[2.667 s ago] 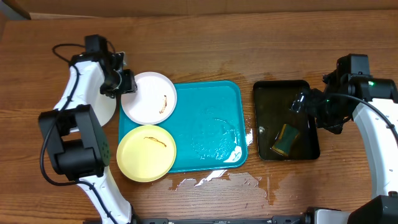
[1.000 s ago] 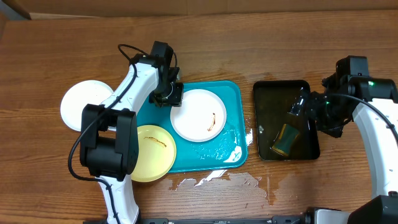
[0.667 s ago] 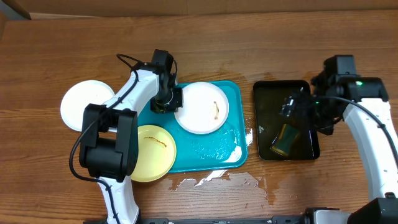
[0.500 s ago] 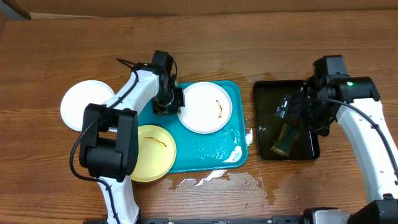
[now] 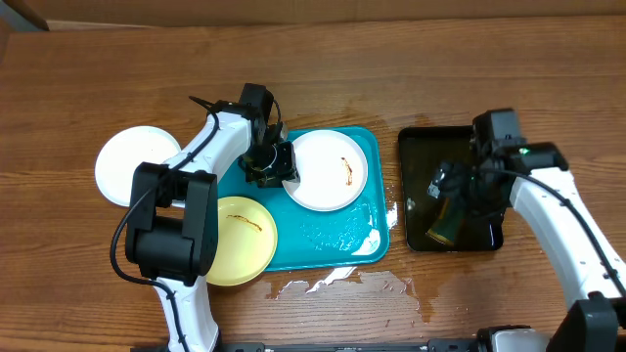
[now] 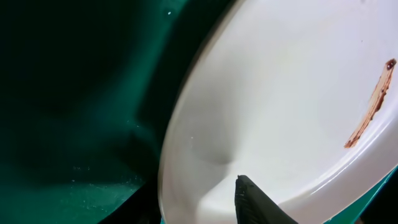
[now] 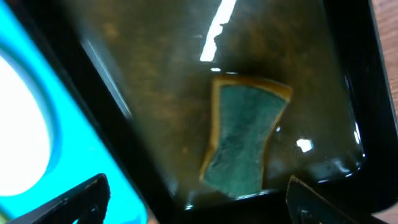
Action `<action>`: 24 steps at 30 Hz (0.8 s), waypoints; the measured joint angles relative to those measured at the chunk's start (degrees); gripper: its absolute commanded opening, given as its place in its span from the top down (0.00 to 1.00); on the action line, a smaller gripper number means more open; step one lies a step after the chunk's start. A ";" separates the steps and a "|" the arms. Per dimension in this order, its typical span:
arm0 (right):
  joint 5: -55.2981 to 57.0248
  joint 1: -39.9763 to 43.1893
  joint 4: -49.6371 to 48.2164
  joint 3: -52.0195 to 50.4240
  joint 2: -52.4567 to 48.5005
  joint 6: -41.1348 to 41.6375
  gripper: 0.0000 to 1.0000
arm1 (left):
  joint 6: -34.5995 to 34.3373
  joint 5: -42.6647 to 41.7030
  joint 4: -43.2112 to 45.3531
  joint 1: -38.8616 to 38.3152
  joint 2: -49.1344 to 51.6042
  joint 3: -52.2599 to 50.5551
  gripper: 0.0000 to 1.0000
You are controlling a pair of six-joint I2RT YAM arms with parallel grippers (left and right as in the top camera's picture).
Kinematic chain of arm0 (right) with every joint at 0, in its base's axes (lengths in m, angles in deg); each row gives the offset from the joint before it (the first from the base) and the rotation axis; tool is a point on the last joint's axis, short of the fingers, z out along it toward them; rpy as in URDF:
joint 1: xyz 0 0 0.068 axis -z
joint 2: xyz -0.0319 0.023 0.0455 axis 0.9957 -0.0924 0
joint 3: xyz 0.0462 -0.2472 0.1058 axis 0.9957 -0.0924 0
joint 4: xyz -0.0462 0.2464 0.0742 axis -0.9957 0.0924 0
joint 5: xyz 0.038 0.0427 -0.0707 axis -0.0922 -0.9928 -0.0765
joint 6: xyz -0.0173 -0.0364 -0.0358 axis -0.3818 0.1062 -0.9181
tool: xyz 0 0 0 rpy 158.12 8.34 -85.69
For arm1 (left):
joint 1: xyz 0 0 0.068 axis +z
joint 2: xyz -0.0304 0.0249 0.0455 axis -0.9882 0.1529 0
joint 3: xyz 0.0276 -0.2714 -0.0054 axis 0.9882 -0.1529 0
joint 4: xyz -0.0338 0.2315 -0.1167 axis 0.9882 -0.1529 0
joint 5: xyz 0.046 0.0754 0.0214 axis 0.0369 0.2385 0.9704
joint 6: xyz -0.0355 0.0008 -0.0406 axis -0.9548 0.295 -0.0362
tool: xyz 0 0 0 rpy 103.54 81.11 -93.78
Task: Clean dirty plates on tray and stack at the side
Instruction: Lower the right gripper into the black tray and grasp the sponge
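Fingers of the left gripper [image 5: 282, 166] are partly open around the left rim of the white plate [image 5: 331, 174], which lies in the upper half of the tray [image 5: 333, 240]. A brown smear [image 5: 345, 168] marks the plate's right part. The yellow plate [image 5: 230, 240], also smeared, sits at the tray's lower left corner, partly over the rim toward the table [image 5: 323, 68]. The side plate [image 5: 132, 164] is off the tray, on the table at left, and looks clean. The right gripper [image 5: 455, 184] is over the black tray [image 5: 421, 147], near the sponge [image 5: 445, 223]. Puddles [image 5: 333, 282] lie on the table below the tray. No writing is readable.

Left wrist: 1 fingertip [image 6: 255, 202] rests on the white plate's inner rim; the other is hidden, likely underneath. The plate looks stiff, thin and light. It is probably wet and slippery, so the pinch should sit well over the lip. Cannot tell ceramic from plastic, so treat it as breakable. No label.

Right wrist: 2 fingers [image 7: 74, 202] are spread wide and hold nothing. The sponge lies lower, in murky water. It is likely soft, soaked and squashy; its narrow waist is the best place to grip. No brand shows.
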 measured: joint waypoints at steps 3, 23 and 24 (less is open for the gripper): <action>2.93 0.00 -3.19 -3.91 -0.02 3.10 0.14 | 1.40 -0.09 -0.07 0.00 0.00 0.00 0.60; 8.09 -0.02 -24.96 -17.40 -0.02 8.00 0.75 | 4.48 -0.33 -0.04 0.00 0.00 0.00 0.60; 8.24 -0.07 -25.97 -17.53 -0.02 7.61 0.69 | 4.48 -0.35 -0.04 0.00 0.00 0.00 0.60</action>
